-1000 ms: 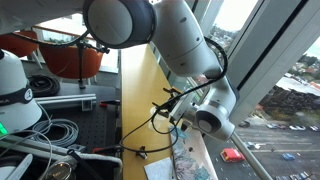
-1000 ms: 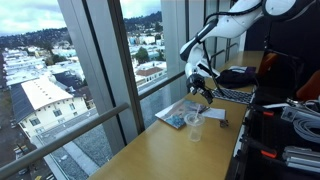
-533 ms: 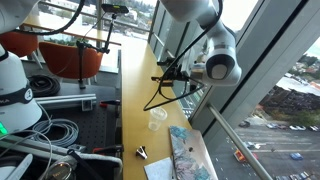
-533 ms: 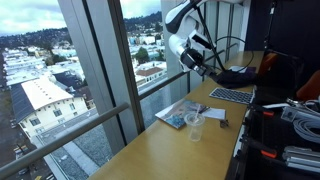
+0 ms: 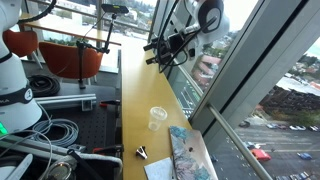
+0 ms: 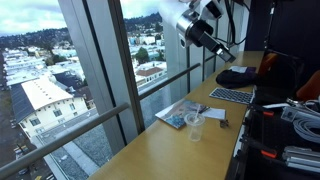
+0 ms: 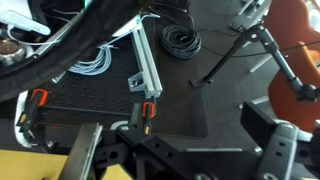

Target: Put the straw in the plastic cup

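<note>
The clear plastic cup (image 5: 157, 118) stands upright on the wooden table (image 5: 135, 100) and also shows in both exterior views (image 6: 194, 125). I can make out a straw in the cup in one exterior view. My gripper (image 5: 158, 48) (image 6: 223, 46) is raised high above the table, far from the cup. In the wrist view its two dark fingers (image 7: 185, 150) stand wide apart with nothing between them, above a black perforated board.
A patterned sheet (image 5: 190, 155) lies next to the cup by the window (image 6: 178, 116). A small black object (image 5: 141, 153) lies near the table's end. A keyboard (image 6: 230, 96) lies further along. Cables and orange chairs (image 5: 60, 55) sit beside the table.
The arm has swung up and away from the patterned sheet by the cup, from well above the table to higher still. The cup has not moved.
</note>
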You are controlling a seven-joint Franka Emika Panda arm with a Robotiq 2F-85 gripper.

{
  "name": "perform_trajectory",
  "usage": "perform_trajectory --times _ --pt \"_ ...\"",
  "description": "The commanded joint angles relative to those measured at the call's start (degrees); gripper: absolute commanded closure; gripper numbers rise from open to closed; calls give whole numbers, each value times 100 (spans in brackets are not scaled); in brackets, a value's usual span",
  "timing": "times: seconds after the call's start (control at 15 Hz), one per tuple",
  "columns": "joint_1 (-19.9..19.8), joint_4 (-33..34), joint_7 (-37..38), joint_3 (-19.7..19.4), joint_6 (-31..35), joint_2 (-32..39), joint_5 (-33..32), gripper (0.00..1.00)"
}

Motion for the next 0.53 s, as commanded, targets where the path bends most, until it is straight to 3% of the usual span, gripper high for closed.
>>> perform_trajectory --times 0.0,0.27,0.47 --pt "204 -1263 -88 194 879 -723 -993 0" --pt "369 -2250 71 422 1556 -1052 -2100 0" --pt "504 -2640 219 601 1608 -1155 -2869 0"
